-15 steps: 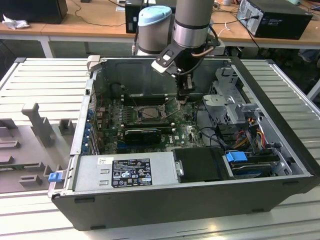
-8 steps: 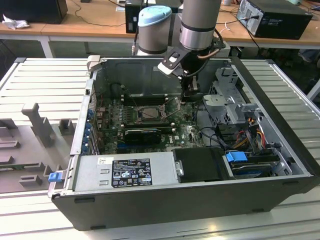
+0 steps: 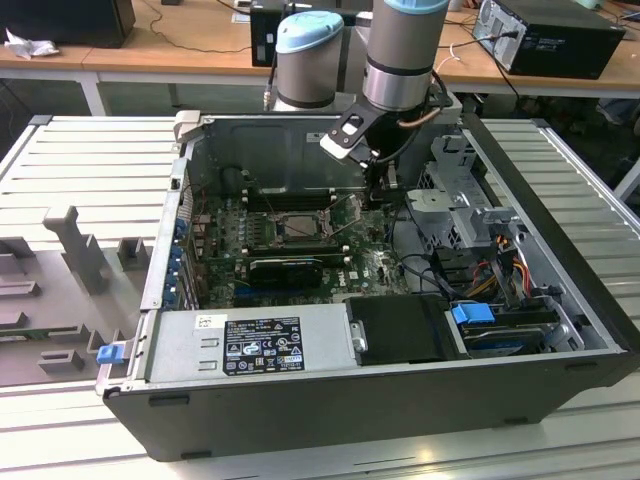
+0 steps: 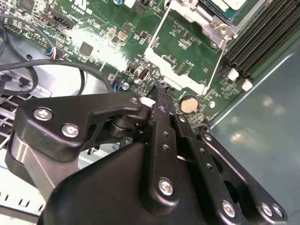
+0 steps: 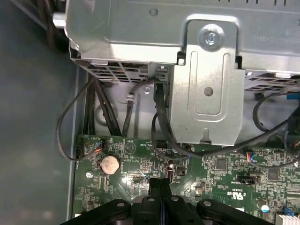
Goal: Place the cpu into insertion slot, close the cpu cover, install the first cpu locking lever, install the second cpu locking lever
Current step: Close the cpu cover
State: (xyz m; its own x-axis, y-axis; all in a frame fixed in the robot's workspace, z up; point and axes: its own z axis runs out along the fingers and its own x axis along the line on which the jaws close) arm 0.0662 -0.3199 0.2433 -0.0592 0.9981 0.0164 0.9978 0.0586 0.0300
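"Where was the small, flat, silver-topped cpu (image 4: 229, 3)?"

"Apparently seated in its socket. The black gripper (image 4: 159, 91), fingers pressed together on nothing I could see, hovered by the open thin grey metal cpu cover (image 4: 171, 63). Closing that called for a gentle push."

Green board, black tool
Green motherboard (image 4: 187, 42) dotted with black chips; matte black tool (image 5: 160, 185); silver-grey drive cage (image 5: 206, 84); blue clip (image 3: 110, 352) on the dark grey case (image 3: 400, 410).

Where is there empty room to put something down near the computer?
Bare table shows at the exterior view's left, beyond the grey fixtures, and at its right, past the case. Inside it's crowded: cables, drive cage and gripper over the motherboard.
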